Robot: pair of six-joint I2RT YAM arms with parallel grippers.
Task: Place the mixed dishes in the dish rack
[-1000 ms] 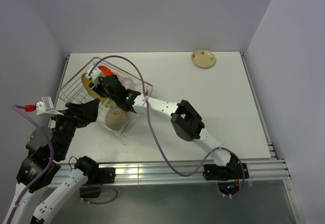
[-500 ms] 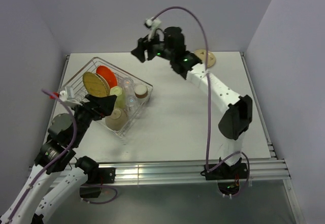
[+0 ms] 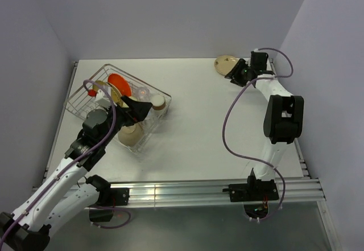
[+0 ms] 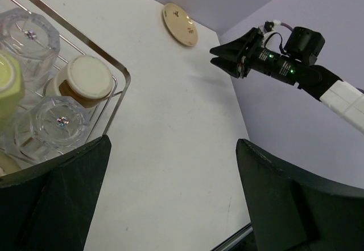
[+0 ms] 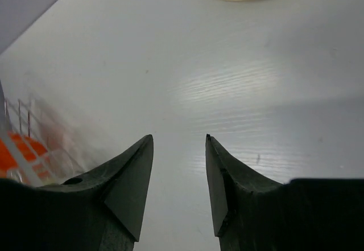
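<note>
Across the white surface (image 3: 199,120) the work is split in two, with the dish rack (image 3: 82,100) set at an angle on the left side and one dish well apart from it at the far right corner. Nearly everything is already in the rack, which suggests the task is close to finished.

Over the rack's right corner hangs the left gripper (image 4: 173,143), its fingers spread as wide as they go with nothing between them. It looks parked there, clear of the dishes, perhaps ready to steady the basket or take a handover. The right arm reaches to the far corner. Its right gripper (image 5: 179,138) sits low over the surface, its fingers partly apart and empty, just beside the cream patterned plate (image 3: 227,65). That plate lies flat on the surface, so a low, slanted approach to catch its rim seems the likely reason for the pose.

Inside the rack the orange plate (image 3: 118,82) stands on edge at the far end, presumably held up by the prongs so it takes little room. A bowl (image 3: 130,134) fills the near corner, mouth down as far as can be told. The pale yellow mug (image 4: 4,74) sits beside the two clear glasses (image 4: 28,32), the nearer one (image 4: 60,123) close to the rim. Both appear to be base up, probably to drain. Between the glasses, against the wire rim, stands the small cup (image 4: 85,77).
</note>
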